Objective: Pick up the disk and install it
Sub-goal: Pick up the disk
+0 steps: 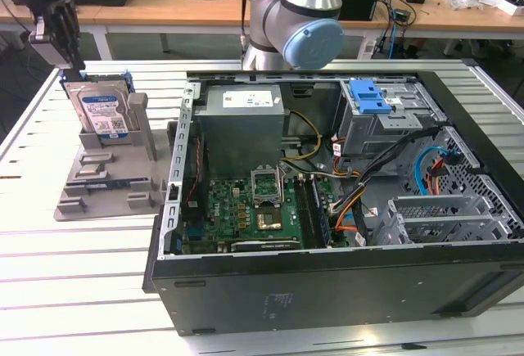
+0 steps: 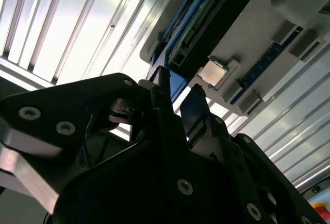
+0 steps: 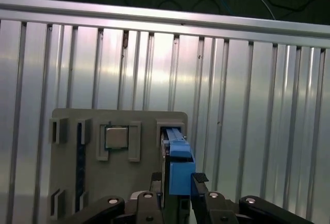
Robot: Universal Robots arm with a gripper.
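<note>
Disk (image 1: 101, 109) stands on edge in a slot of the grey holder (image 1: 106, 188), label toward the exterior view and blue carrier bracket (image 3: 178, 165) uppermost. We take it that it is parked upright so its narrow top edge can be taken from above. Gripper (image 1: 74, 65) hangs just over that top edge, at the holder's far corner on the exterior view's left. In the first wrist view the fingers (image 3: 200, 182) are spread, one to each side of the bracket, with blue plastic showing between them (whether either pad touches it we cannot tell). The second wrist view shows the same gap. By our reading the disk is not lifted: it sits fully down in its slot, well apart from the computer case (image 1: 344, 274). A processor chip (image 3: 117, 137) lies flat in its own recess of the holder, beside the disk's slot and apart from the fingers. Room: nothing stands above the disk, so the way up is open. Sideways is tighter, because a holder post (image 1: 139, 114) rises just beside the disk toward the case, and the case's wall stands near past that. Slatted worktop (image 1: 49, 282) carries holder and case side by side. The case lies open side up, so we judge its bays reachable from above.
</note>
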